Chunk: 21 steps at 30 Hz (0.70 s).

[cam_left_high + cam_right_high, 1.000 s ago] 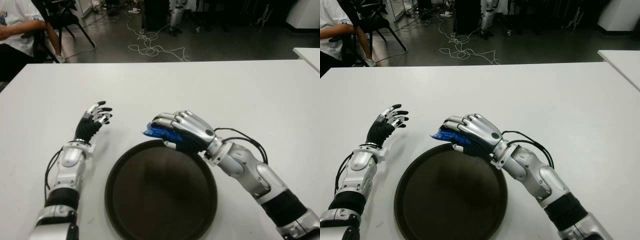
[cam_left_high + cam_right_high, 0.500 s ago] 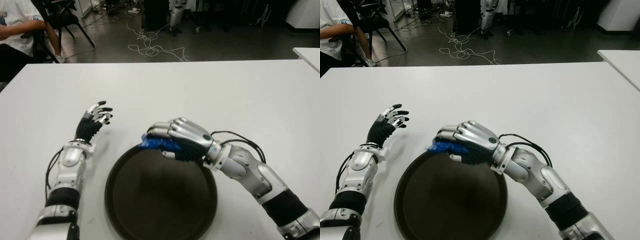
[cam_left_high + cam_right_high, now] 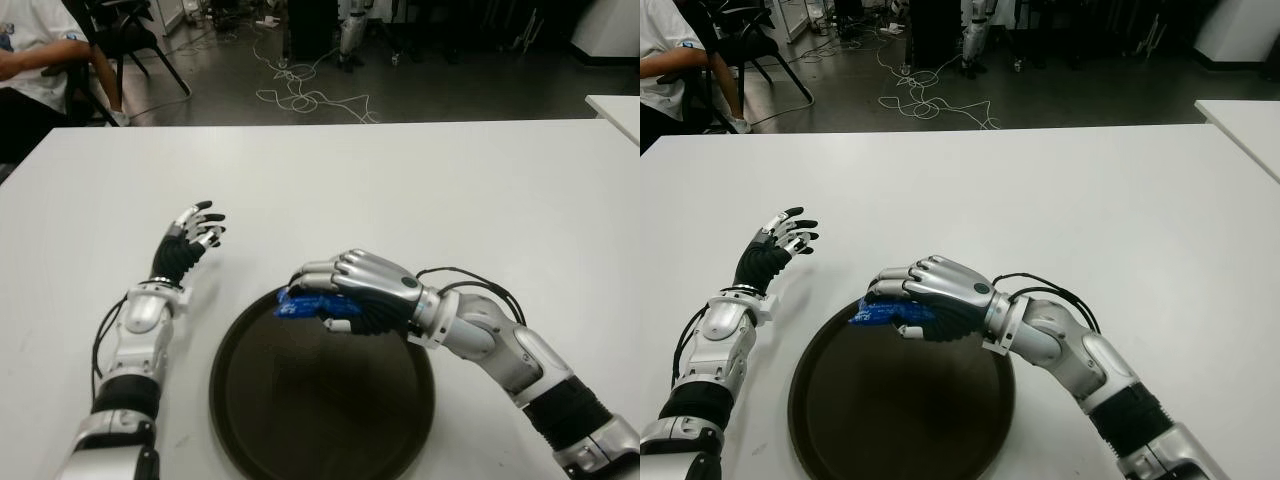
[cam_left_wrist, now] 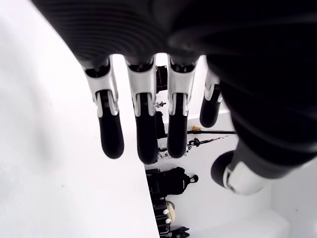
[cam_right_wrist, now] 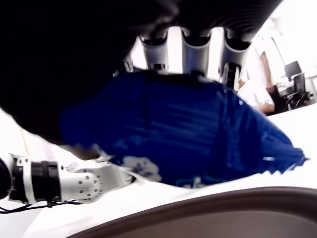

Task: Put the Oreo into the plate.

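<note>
Carrying step, close to release. Right hand [image 3: 355, 292] curled tight around the blue Oreo packet [image 3: 297, 305], palm down, fingers wrapped over the top and the crimped end of the wrapper poking out past the fingertips. Packet held clear of the surface [image 3: 480, 190], over the far rim of the dark round plate [image 3: 320, 440], with most of the plate lying on the near side of the hand. Confirmed by the right wrist view: blue wrapper [image 5: 198, 134] pressed under the fingers, plate rim passing just beneath it, a gap visible between the 2.

Judged as next: a short move further in over the plate's middle, a small drop, then opening of the fingers so the packet falls flat inside the rim rather than across it. Released from this spot, likely to catch the edge and tip back onto the surface.

Left hand [image 3: 190, 240] idle, well off to the left of the right hand and beside the plate's left edge, fingers spread and relaxed, nothing held; seen the same way in its own wrist view [image 4: 148, 114].

Nothing between the packet and the plate's floor. Beyond the far edge of the surface, loose cables [image 3: 300, 95] on the floor and a seated person [image 3: 35, 60] with a chair [image 3: 125, 35] at the far left, all well away from the working hand.
</note>
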Motion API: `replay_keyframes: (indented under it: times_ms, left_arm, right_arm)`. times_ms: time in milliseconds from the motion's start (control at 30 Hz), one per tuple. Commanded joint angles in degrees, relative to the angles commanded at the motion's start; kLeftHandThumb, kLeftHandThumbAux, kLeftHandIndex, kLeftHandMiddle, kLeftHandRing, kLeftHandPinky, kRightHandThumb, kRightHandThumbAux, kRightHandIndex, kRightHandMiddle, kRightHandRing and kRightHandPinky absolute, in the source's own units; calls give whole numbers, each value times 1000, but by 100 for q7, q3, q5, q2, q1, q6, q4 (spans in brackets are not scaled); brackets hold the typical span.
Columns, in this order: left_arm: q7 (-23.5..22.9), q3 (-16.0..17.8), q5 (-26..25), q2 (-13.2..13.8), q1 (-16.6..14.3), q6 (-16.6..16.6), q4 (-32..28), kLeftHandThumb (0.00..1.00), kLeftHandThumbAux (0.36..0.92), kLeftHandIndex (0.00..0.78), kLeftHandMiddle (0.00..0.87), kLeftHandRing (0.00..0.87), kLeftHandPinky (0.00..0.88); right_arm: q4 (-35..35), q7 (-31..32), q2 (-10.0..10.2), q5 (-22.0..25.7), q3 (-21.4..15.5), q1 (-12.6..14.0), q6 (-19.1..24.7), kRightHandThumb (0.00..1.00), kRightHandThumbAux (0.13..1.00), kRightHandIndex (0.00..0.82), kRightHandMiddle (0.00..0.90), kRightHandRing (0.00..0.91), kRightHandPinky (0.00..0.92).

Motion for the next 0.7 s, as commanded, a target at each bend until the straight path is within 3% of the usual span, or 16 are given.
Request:
replay_keyframes:
  times_ms: [700]
  left_arm:
    - [55, -26, 95, 29, -21, -62, 73, 155, 620, 173, 295, 292, 337]
  right_arm:
    - [302, 36, 212, 162, -44, 72, -355, 691, 728, 421, 577, 608, 609]
